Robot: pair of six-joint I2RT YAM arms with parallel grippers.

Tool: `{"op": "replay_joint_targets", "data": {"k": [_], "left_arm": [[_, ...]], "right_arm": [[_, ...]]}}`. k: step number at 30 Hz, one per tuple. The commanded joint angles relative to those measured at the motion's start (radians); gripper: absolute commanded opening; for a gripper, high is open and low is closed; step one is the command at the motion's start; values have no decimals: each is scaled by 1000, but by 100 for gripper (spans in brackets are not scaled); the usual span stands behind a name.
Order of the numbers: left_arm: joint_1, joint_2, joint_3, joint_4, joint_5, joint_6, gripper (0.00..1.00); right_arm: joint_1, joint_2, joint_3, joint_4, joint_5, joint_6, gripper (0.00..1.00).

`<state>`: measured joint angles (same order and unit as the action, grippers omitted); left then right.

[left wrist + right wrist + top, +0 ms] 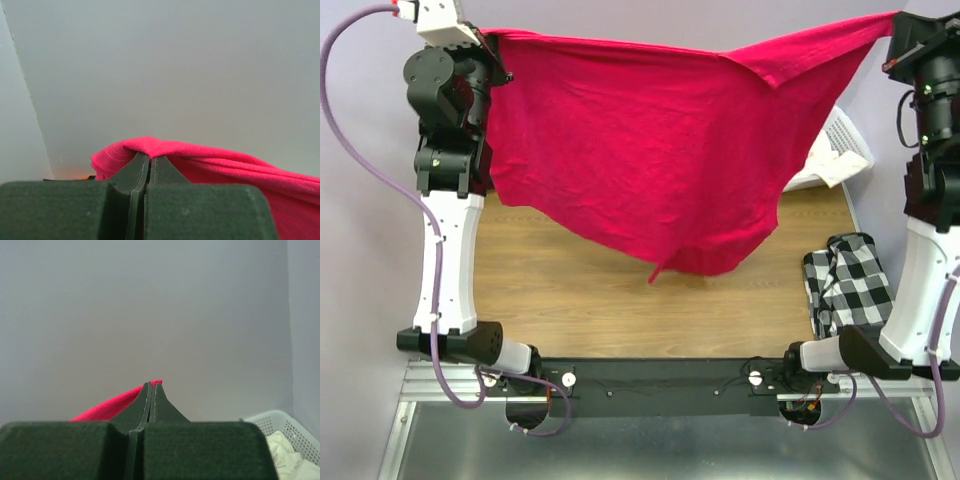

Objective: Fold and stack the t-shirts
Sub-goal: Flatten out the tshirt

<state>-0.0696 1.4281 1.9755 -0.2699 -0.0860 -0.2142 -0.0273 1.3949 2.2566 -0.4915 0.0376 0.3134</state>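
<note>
Wood-grain tabletop (570,290) is overhung by the red t-shirt (650,150), held aloft, long axis stretched left to right, lower edge sagging toward the arm bases. Its top corners are pinched in the clamped left gripper (149,159) and the clamped right gripper (151,386). Cream-white cloth (287,457) is seen inside the white lattice basket (270,416) at far right; a checked cloth (845,280) lies on the table by the right arm.
</note>
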Motion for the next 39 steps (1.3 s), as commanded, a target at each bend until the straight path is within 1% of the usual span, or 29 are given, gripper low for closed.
{"op": "replay_joint_targets", "data": {"k": [1, 5, 7, 8, 9, 11, 12, 16, 18, 21, 26, 28, 29, 30, 32, 33, 35, 36, 37, 38, 39], "left_arm": [[11, 126, 40, 2, -57, -4, 0], [11, 235, 80, -6, -51, -20, 0], [11, 313, 130, -23, -51, -24, 0], [13, 339, 152, -31, -52, -25, 0], [14, 391, 207, -41, -54, -28, 0], [21, 443, 267, -64, -46, -34, 0], [24, 489, 329, -72, -40, -42, 0], [42, 569, 469, -110, -11, -66, 0], [48, 563, 480, -98, 6, -70, 0], [53, 522, 462, -75, 14, -67, 0], [54, 434, 402, -68, 23, -57, 0], [54, 373, 329, -69, 28, -53, 0], [54, 350, 294, -71, 28, -51, 0], [54, 298, 208, -74, 26, -50, 0], [54, 237, 93, -77, 22, -53, 0], [54, 168, -52, -74, 8, -62, 0], [54, 88, -226, -45, -18, -86, 0], [54, 16, -386, -37, -27, -99, 0], [54, -15, -462, -34, -32, -125, 0], [54, -46, -536, -37, -37, -143, 0], [54, -95, -663, -43, -47, -158, 0]], "right_arm": [[-8, 123, -28, 22, -18, 24, 1], [-8, 215, -38, 45, -31, 49, 1], [-8, 262, -23, 57, -33, 55, 1], [-8, 315, 22, 59, -33, 55, 1], [-8, 343, 50, 60, -33, 56, 1], [-8, 407, 127, 59, -33, 55, 1], [-8, 464, 212, 59, -33, 56, 1], [-8, 578, 372, 65, -62, 67, 1], [-8, 581, 377, 88, -64, 78, 1], [-8, 535, 328, 128, -67, 79, 1], [-8, 405, 233, 149, -70, 56, 1], [-8, 354, 184, 149, -82, 46, 1], [-8, 301, 144, 149, -96, 41, 1], [-8, 268, 54, 149, -103, 42, 1], [-8, 201, -76, 149, -126, 46, 1], [-8, 134, -227, 149, -140, 46, 1], [-8, 63, -389, 145, -172, 55, 1], [-8, 32, -487, 130, -185, 65, 1], [-8, -27, -649, 117, -203, 75, 1], [-6, -52, -746, 102, -244, 88, 1], [-6, -81, -829, 75, -269, 125, 1]]}}
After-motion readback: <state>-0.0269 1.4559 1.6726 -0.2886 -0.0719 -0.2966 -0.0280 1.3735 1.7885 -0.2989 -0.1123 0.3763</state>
